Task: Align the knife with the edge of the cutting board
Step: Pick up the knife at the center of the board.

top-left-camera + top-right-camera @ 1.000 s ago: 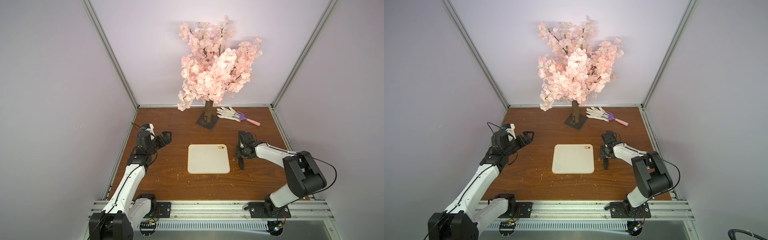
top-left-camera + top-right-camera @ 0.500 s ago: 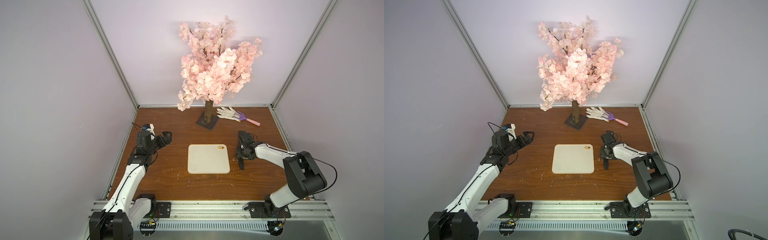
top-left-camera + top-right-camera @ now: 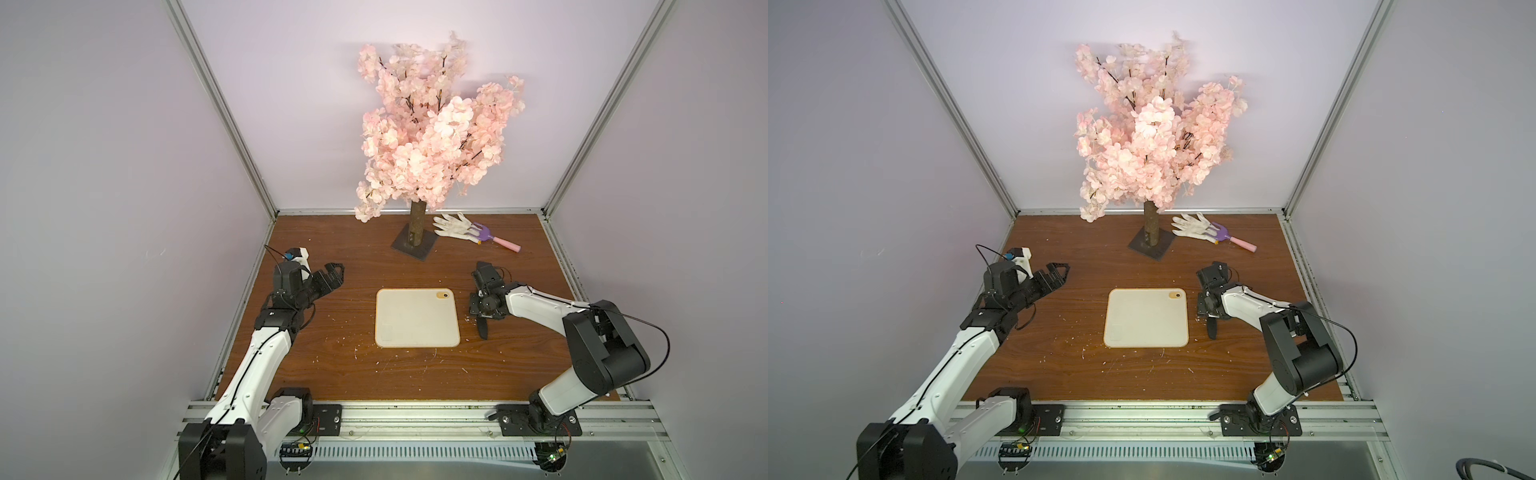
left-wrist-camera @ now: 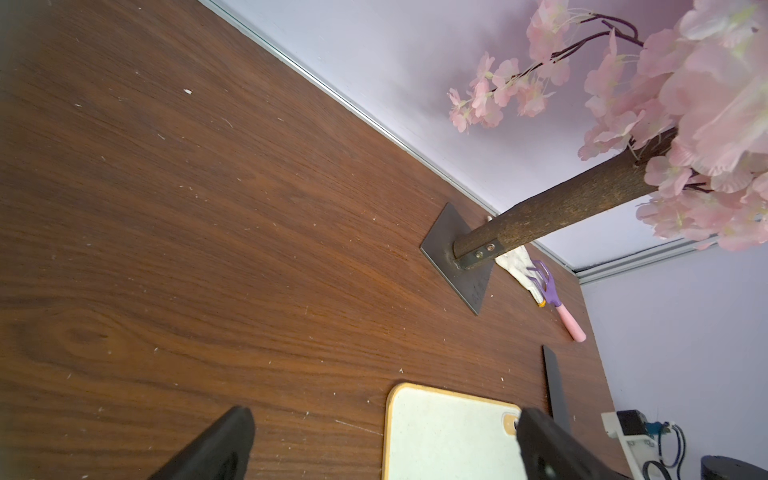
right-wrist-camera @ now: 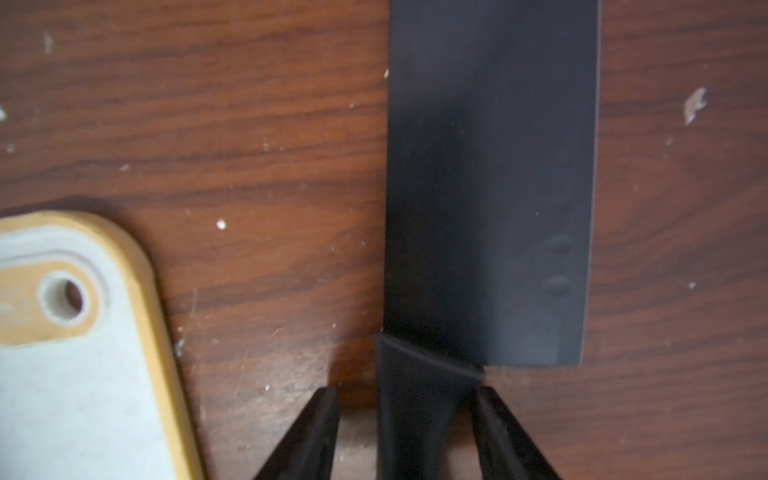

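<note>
Black cleaver-style knife (image 5: 490,187) lies flat on the wooden table (image 5: 249,124) just beside the cutting board (image 5: 83,395). It runs roughly along the edge nearest the board's orange-ringed hole (image 5: 66,297) without touching it. The right gripper (image 5: 409,395) straddles the knife's handle, jaws partly parted, with a gap at one finger. Well off the board's opposite side, the left gripper (image 4: 384,415) gapes wide, empty.

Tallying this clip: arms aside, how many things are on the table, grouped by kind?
Kitchen things: 2 (knife, cutting board)
Garden things: 2 (glove, toy rake)
Decoration: 1 (blossom tree)
Total: 5
</note>
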Controlling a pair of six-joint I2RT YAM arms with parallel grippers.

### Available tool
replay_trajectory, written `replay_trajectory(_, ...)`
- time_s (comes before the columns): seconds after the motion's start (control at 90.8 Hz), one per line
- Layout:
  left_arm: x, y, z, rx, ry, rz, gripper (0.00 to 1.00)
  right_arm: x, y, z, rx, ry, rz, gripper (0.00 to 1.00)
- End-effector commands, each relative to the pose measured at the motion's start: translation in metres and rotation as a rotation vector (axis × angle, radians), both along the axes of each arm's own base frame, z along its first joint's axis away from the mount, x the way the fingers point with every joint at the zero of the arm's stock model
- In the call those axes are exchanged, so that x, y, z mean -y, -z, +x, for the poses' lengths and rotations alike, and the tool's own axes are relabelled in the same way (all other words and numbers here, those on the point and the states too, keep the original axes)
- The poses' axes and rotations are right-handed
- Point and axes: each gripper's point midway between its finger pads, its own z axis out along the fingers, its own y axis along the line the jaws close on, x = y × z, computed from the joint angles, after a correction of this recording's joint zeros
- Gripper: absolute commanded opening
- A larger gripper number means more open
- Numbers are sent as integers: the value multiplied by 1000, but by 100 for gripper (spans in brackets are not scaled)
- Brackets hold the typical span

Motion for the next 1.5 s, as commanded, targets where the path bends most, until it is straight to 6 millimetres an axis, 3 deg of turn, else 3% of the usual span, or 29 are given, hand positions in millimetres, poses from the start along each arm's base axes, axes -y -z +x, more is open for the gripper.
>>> replay_trajectory(0.0, -2, 1, 0, -3, 0, -3, 100, -1, 6, -3, -32, 15, -26, 54)
replay_trajectory(0.242, -2, 2, 0, -7, 2, -4, 100, 5, 15, -12, -65, 21, -85, 54)
replay_trajectory(0.616, -1, 3, 0, -12, 5, -5, 100, 4, 24, -21, -64, 21, -46, 48)
replay_trajectory(1.013, -1, 4, 0, -15, 9, -6, 100, 16, 41, -30, -78, 45, -41, 44)
replay_trajectory(1.255, 5, 6, 0, -16, 46, -15, 100, 19, 39, -30, -55, 38, -53, 30)
replay_trajectory(1.486, 10, 9, 1, -25, 71, -26, 100, 25, 14, -23, 20, 35, -80, 1)
